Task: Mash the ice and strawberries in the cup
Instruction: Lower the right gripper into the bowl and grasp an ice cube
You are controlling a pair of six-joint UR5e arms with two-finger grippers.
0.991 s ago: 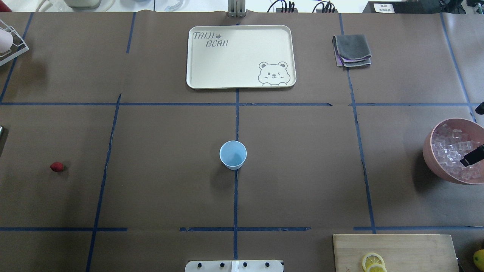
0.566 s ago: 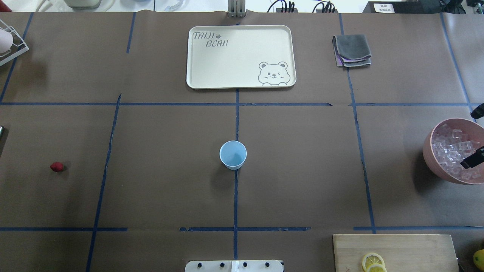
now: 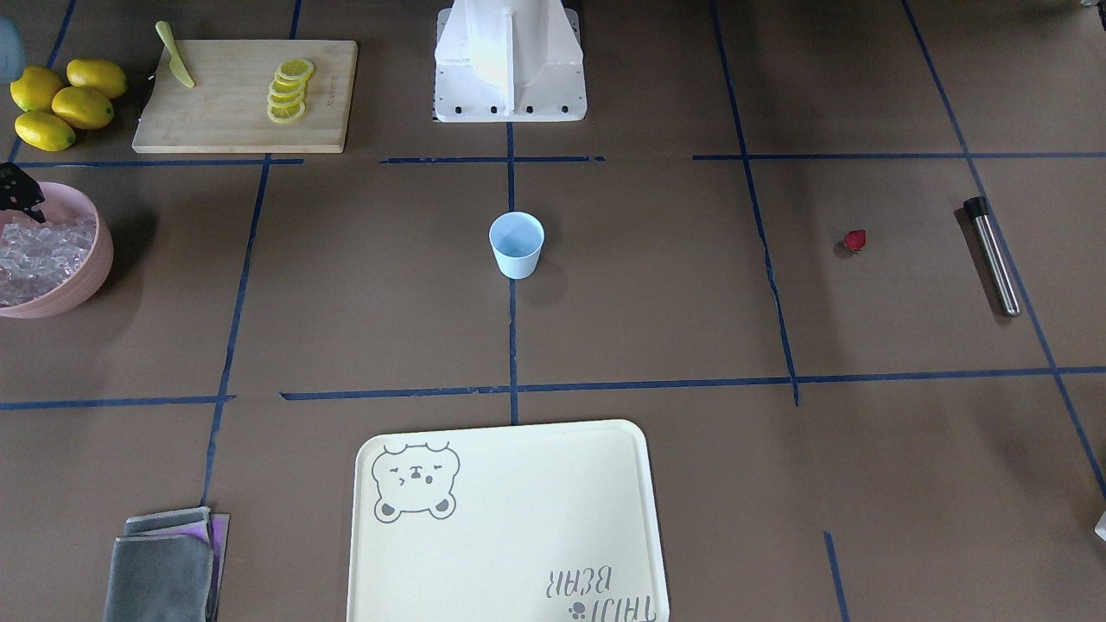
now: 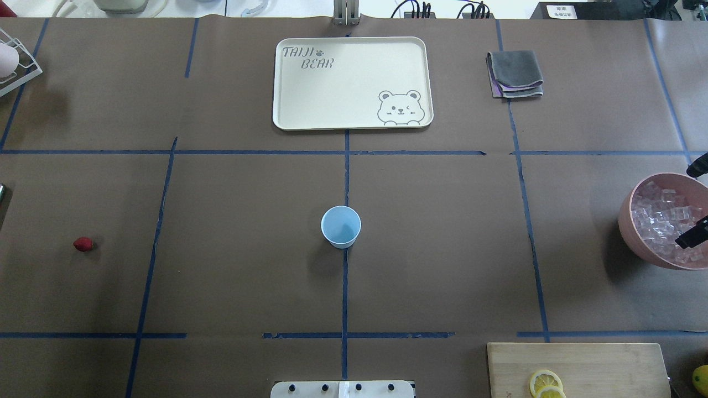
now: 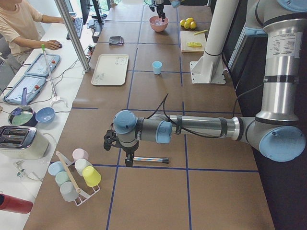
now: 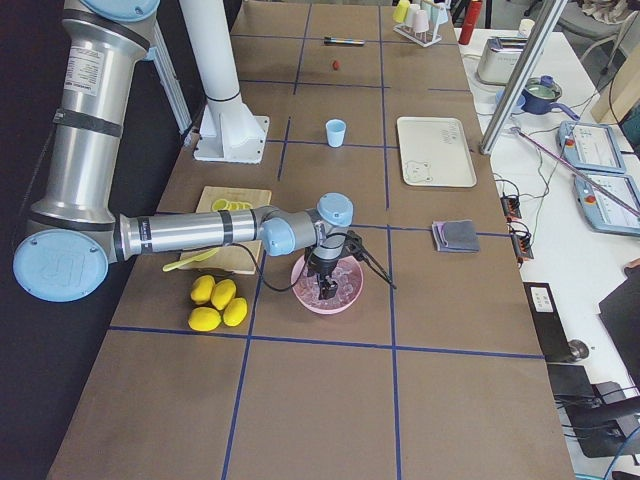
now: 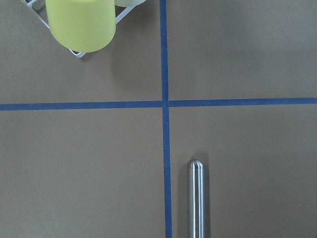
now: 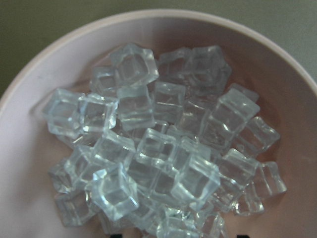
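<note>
The pale blue cup (image 4: 341,226) stands upright and empty at the table's middle, also in the front view (image 3: 517,244). The small red strawberry (image 4: 83,244) lies alone far to the left, but to the right in the front view (image 3: 854,240). The ice (image 4: 658,218) fills a pink bowl (image 4: 628,221) at the right edge, and fills the right wrist view (image 8: 158,148). My right gripper (image 4: 683,208) is open, its two fingers spread over the ice. My left gripper (image 5: 125,155) hovers over a steel muddler (image 5: 151,159); I cannot tell whether it is open or shut.
A cream tray (image 4: 287,119) and a folded grey cloth (image 4: 515,73) lie at the far side. A cutting board (image 3: 216,130) with lemon slices (image 3: 289,89), a knife and whole lemons (image 3: 65,102) sits near the bowl. A rack of cups (image 5: 76,175) stands by the muddler (image 7: 196,198).
My right gripper's fingers have shifted slightly over the ice bowl, and it is starting to close. Cup and strawberry have not moved.
</note>
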